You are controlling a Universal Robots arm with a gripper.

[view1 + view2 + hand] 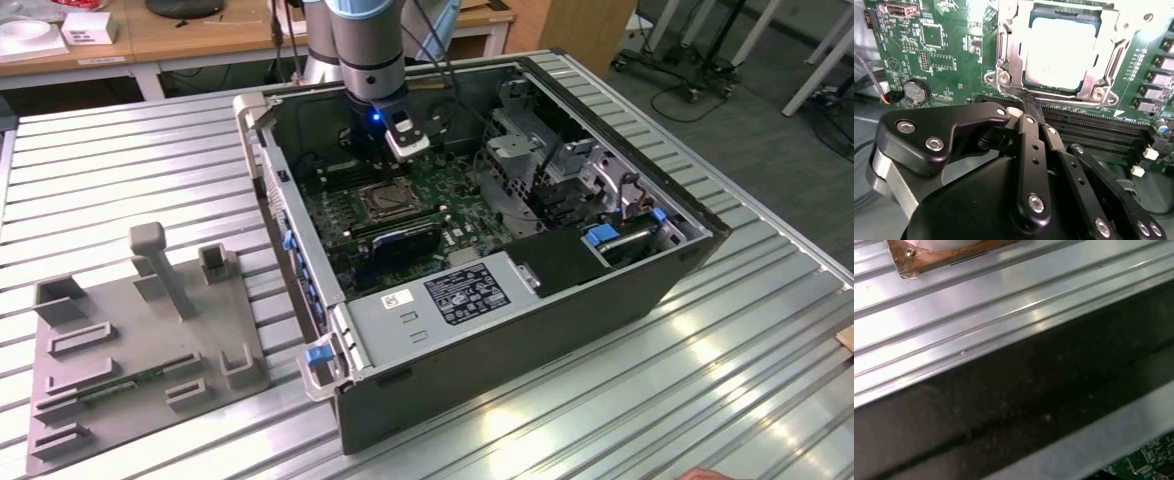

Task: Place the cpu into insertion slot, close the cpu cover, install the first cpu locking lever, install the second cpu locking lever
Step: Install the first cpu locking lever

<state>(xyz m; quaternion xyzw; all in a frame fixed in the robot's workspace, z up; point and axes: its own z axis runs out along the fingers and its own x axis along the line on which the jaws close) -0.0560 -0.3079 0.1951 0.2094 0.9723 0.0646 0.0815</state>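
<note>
The flat square cpu point(1056, 52) has a pale grey-beige metallic face, and the thin square metal cpu cover point(1009, 47) around it is silvery, on a green circuit board point(954, 45) with long black memory slots point(1094, 131) and a round silver coin battery point(915, 91). The glossy gripper point(1030, 106) is black with silver screw heads, and a small blue light point(375, 119) shines on the grey robot arm point(367, 45). The open computer case point(534, 340) is black with blue plastic clips point(318, 354), the ribbed metal table point(120, 170) is silver with long parallel grooves, and the flat plastic fixture plate point(134, 350) on it is plain grey.
</note>
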